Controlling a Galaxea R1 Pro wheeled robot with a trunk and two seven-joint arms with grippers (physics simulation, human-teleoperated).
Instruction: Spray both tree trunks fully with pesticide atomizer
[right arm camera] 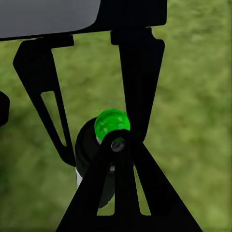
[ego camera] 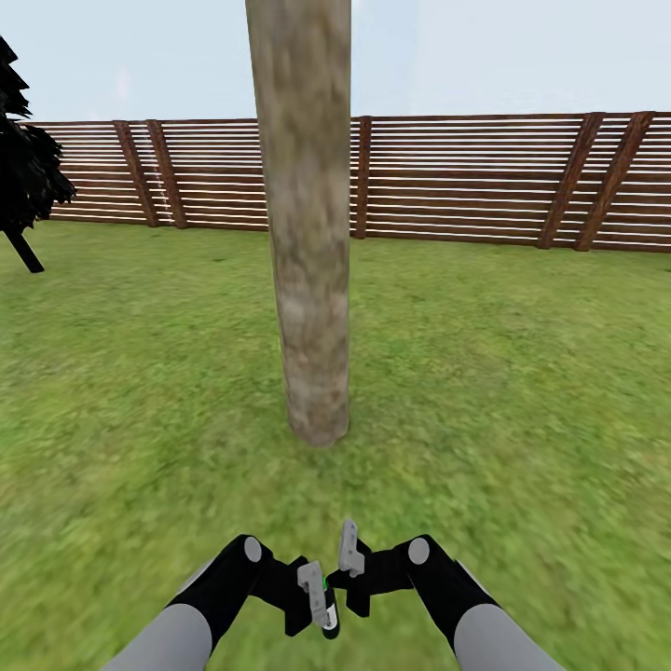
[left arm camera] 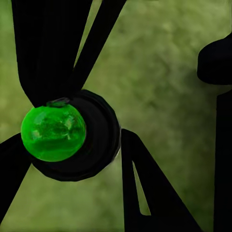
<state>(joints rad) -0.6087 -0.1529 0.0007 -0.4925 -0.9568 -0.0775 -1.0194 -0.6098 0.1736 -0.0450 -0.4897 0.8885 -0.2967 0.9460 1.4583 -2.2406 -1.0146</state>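
Left end effector [ego camera: 321, 604] looks clamped on the small dark green-topped pesticide atomizer [ego camera: 330, 610], right end effector [ego camera: 350, 570] apart just beside it, thick pale mottled tree trunk [ego camera: 308, 233] ahead: spraying step, next aim nozzle at bark.

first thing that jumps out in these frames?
The thick mottled tree trunk rising dead ahead from the lawn, with the brown slat fence behind it. Low in the head view, the two grippers meet around the pesticide atomizer, whose green ball glows in both wrist views.
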